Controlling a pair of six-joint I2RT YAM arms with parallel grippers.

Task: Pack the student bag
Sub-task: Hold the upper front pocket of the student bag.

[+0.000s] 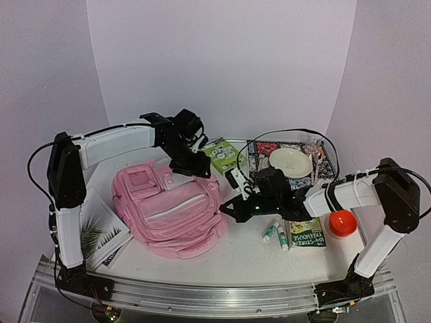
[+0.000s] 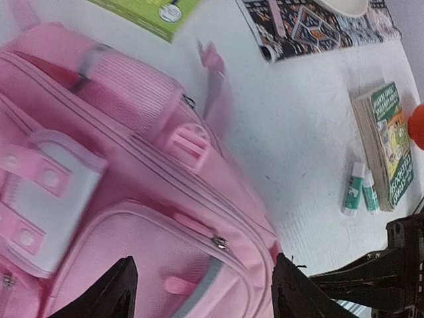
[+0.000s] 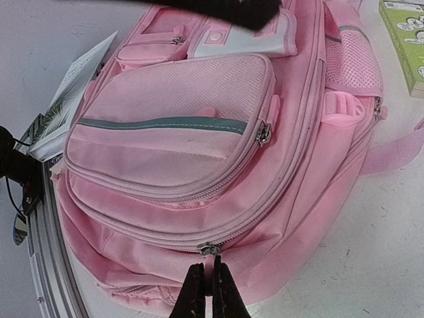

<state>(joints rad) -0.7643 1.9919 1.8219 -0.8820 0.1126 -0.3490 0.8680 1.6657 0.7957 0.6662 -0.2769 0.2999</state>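
The student bag (image 1: 168,210) is a big pink backpack lying front-up on the white table, left of centre. My left gripper (image 1: 194,167) hovers over its top end. In the left wrist view it (image 2: 207,291) stands open, its fingers wide apart above a front pocket of the student bag (image 2: 132,199), holding nothing. My right gripper (image 1: 227,210) is at the bag's right side. In the right wrist view it (image 3: 212,291) is shut on the pink zipper pull (image 3: 210,263) hanging from a silver slider (image 3: 209,250) on the main zip of the student bag (image 3: 172,152).
A green book (image 1: 222,156) lies behind the bag. A patterned mat (image 1: 262,151) at the back right carries a pale plate (image 1: 291,161). Two glue sticks (image 1: 273,232), a treehouse book (image 1: 308,233) and a red ball (image 1: 342,223) lie right. A leaf-cover book (image 1: 101,232) lies left.
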